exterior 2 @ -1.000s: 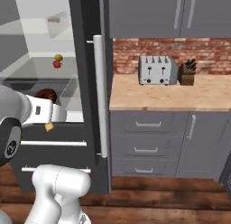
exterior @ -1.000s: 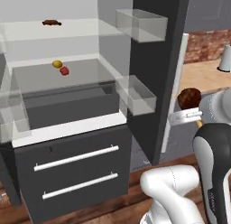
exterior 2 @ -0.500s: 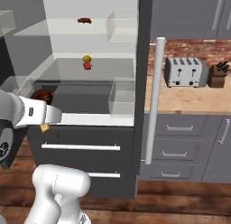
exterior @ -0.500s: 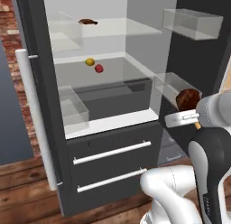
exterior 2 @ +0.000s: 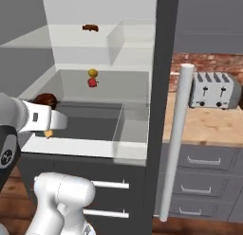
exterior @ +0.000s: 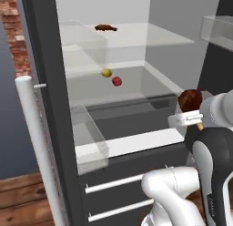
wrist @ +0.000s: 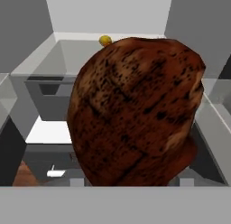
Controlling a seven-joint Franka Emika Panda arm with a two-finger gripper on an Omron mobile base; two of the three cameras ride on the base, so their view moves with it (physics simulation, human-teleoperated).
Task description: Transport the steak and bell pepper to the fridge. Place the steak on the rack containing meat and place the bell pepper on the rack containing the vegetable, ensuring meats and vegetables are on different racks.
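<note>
Claw (exterior: pixel 191 112) clamping the steak (exterior: pixel 190 99) before the open fridge (exterior: pixel 54 129)

Dark reddish-brown, speckled and glossy, the steak is sitting at right centre of the left base view, looming large in the hand view.

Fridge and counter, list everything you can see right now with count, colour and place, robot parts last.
tall dark grey fridge: one, doors open, white inside.
small dark brown-red meat lump: one, on the top translucent shelf.
small pale yellow ball vegetable: one, on the middle shelf.
small bright red bell pepper: one, on the middle shelf beside the yellow ball.
silvery toaster: one, on the tan counter right of the fridge.
grey fridge drawers: two, under the shelves.
large dark reddish-brown steak: one, held in front of the open fridge.
gripper: one, white arm, shut on the steak.
</note>
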